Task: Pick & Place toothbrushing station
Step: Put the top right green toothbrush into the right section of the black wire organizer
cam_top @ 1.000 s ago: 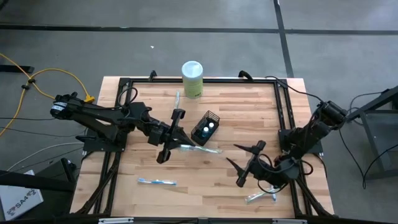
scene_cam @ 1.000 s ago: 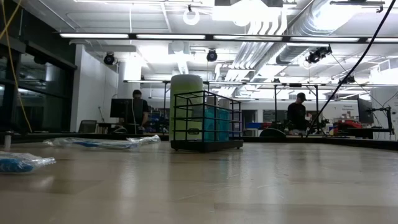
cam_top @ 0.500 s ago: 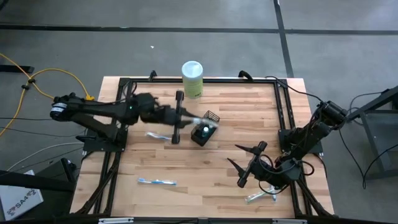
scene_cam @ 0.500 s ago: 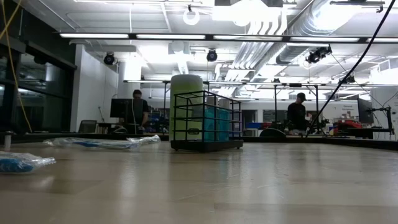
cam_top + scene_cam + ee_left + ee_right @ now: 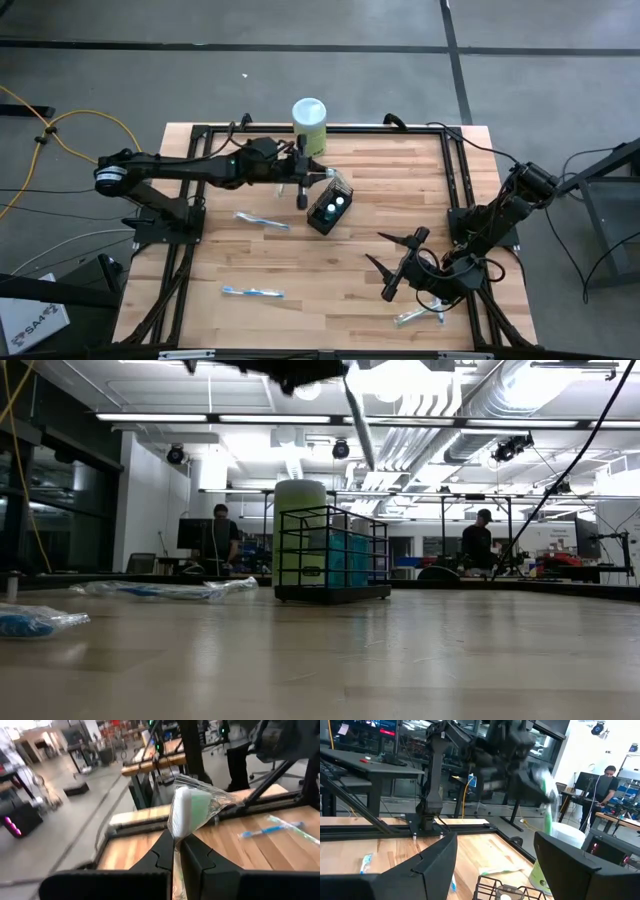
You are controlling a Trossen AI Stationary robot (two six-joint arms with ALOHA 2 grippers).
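Left gripper [image 5: 303,187] is up above the table [image 5: 350,290], pinched tight on 1 wrapped toothbrush [image 5: 187,812], hanging just over the back edge of the black mesh holder [image 5: 329,205]. That holder sits mid-table with 2 white-capped tubes [image 5: 334,204] inside, the green canister [image 5: 309,125] just behind it. 3 more wrapped toothbrushes lie flat on the table, 1 left of the holder [image 5: 261,219], 1 nearer the front [image 5: 252,292], 1 at the front under the right gripper. Right gripper [image 5: 393,264] waits front-right, fingers spread wide, holding nothing.
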